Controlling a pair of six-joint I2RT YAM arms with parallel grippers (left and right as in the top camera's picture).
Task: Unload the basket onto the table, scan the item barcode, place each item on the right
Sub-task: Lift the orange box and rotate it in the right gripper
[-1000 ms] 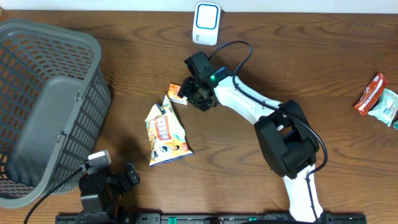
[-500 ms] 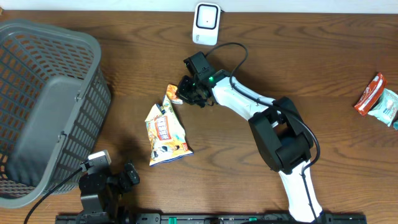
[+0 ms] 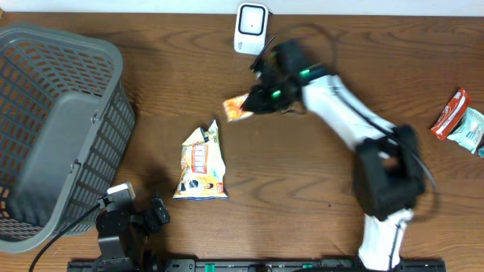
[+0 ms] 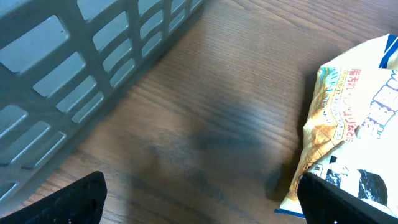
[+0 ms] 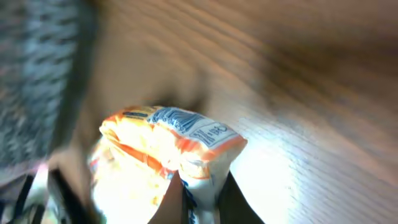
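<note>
Wooden table [image 3: 318,189] bears three packets [image 3: 201,164] [image 3: 449,113] [image 3: 470,128]; right end effector [image 3: 253,102] clamps one orange packet [image 3: 237,108], left end effector [image 4: 199,196] wide.

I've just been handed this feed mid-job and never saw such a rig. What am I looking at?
Two robot arms work at a wooden table. The wide picture looks down from above; the other two come from cameras on each wrist. The right gripper is shut on a small orange packet, held near the white scanner. The left gripper is open and empty, beside the grey basket. A yellow snack bag lies mid-table; two more packets lie far right.
</note>
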